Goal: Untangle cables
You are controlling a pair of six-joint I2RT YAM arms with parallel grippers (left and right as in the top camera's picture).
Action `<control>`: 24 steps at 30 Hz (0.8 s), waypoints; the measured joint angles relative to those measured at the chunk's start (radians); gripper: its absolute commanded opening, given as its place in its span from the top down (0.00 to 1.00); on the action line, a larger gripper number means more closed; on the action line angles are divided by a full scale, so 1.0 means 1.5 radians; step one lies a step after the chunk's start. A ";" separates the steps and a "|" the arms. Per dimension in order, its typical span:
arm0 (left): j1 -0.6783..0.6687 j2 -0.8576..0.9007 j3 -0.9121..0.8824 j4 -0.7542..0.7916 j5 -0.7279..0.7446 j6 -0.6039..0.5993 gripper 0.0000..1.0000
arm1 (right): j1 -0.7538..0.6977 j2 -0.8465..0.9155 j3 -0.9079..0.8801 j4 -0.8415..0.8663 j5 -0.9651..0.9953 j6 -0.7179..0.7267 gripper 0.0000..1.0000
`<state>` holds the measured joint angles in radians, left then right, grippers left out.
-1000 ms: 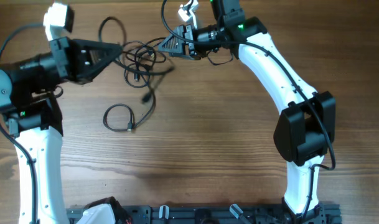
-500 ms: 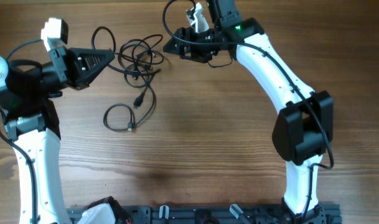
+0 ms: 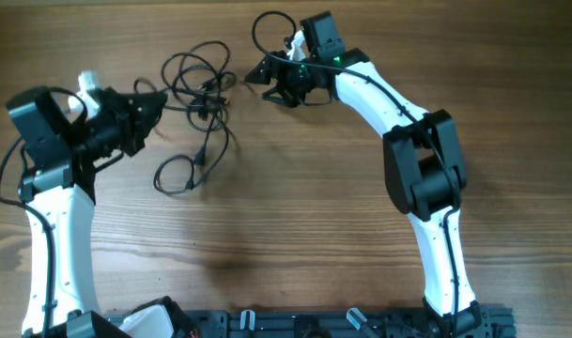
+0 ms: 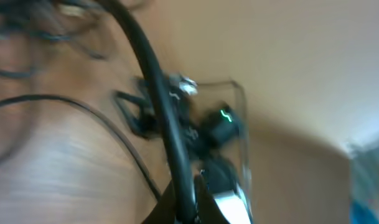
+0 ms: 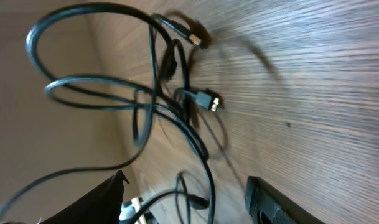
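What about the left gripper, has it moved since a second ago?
Yes. Overhead, the left gripper, shut on the cables, has drawn left and toward the table's near edge.

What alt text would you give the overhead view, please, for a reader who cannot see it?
A loose tangle of thin black cables lies on a brown wooden table, high in the frame. The left gripper is shut on a strand at the tangle's left side; the right gripper stands open just right of it.

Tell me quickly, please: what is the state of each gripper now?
Left gripper: closed on a black cable.
Right gripper: open, holding nothing.
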<state>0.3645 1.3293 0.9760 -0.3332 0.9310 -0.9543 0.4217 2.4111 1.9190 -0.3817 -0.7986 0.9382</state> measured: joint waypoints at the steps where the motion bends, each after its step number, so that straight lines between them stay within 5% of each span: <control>1: -0.003 0.000 0.001 -0.020 -0.046 0.003 0.96 | 0.003 0.000 0.000 0.013 0.001 0.010 0.35; 14: -0.083 -0.005 0.002 -0.403 -0.396 0.123 0.96 | 0.064 0.009 0.000 0.115 0.050 0.085 0.37; 24: -0.083 -0.005 0.002 -0.475 -0.436 0.135 0.96 | 0.072 0.019 0.000 0.221 0.166 0.093 0.48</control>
<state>0.2401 1.3220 0.9787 -1.0451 0.2775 -0.7525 0.5297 2.4390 1.9194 -0.0502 -0.5503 1.0771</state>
